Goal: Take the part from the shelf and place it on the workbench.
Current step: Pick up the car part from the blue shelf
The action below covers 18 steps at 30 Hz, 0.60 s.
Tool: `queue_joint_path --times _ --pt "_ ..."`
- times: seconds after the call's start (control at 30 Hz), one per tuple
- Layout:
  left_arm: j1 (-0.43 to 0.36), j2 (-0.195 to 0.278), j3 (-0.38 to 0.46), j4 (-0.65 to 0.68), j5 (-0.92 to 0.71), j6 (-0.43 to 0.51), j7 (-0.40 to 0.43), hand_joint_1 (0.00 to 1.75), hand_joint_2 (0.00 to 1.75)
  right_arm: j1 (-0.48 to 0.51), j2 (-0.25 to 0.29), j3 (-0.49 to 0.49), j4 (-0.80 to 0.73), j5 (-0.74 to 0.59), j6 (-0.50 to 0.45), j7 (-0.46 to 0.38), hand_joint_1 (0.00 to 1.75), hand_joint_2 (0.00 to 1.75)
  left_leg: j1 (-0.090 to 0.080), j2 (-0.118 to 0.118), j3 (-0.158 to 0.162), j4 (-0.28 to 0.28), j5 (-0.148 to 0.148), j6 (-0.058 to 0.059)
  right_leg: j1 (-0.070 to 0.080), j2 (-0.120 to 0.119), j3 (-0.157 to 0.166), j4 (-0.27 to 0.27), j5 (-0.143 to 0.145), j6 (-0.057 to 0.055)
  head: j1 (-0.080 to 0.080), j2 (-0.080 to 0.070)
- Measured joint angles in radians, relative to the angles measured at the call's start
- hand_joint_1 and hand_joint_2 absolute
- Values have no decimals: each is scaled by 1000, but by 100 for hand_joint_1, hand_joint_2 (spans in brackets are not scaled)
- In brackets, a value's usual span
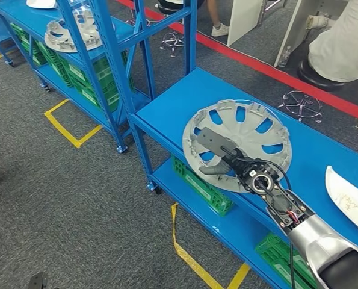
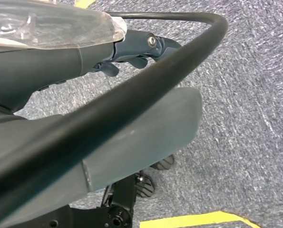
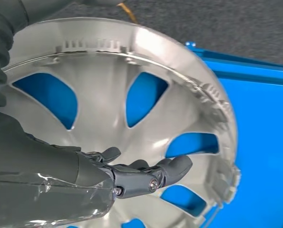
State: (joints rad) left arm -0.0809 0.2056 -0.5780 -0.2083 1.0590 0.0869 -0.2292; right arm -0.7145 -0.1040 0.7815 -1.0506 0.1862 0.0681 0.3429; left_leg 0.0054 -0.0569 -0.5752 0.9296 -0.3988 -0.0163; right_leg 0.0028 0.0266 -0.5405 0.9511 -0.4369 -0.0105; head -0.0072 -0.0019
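The part is a grey wheel cover lying hollow side up on the blue workbench top, its near edge overhanging the front edge. My right hand holds it at that near-left side, fingers stretched flat across the inner face and thumb at the rim. In the right wrist view the dark fingers lie over the spokes of the wheel cover, with the blue workbench top behind. My left hand hangs over the grey carpet, holding nothing.
The blue shelf stands at the back left with more wheel covers on it and green crates below. A white part lies on the workbench's right end. Green crates sit on the lower level. A seated person is behind.
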Motion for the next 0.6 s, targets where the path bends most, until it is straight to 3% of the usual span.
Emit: queue_joint_path --times 0.6 --pt "0 0 -6 0 -4 -1 1 0 0 11 -15 45 19 23 14 24 0 175 0 0 0 0 0 0 0 0 0 0 0 0 0 0"
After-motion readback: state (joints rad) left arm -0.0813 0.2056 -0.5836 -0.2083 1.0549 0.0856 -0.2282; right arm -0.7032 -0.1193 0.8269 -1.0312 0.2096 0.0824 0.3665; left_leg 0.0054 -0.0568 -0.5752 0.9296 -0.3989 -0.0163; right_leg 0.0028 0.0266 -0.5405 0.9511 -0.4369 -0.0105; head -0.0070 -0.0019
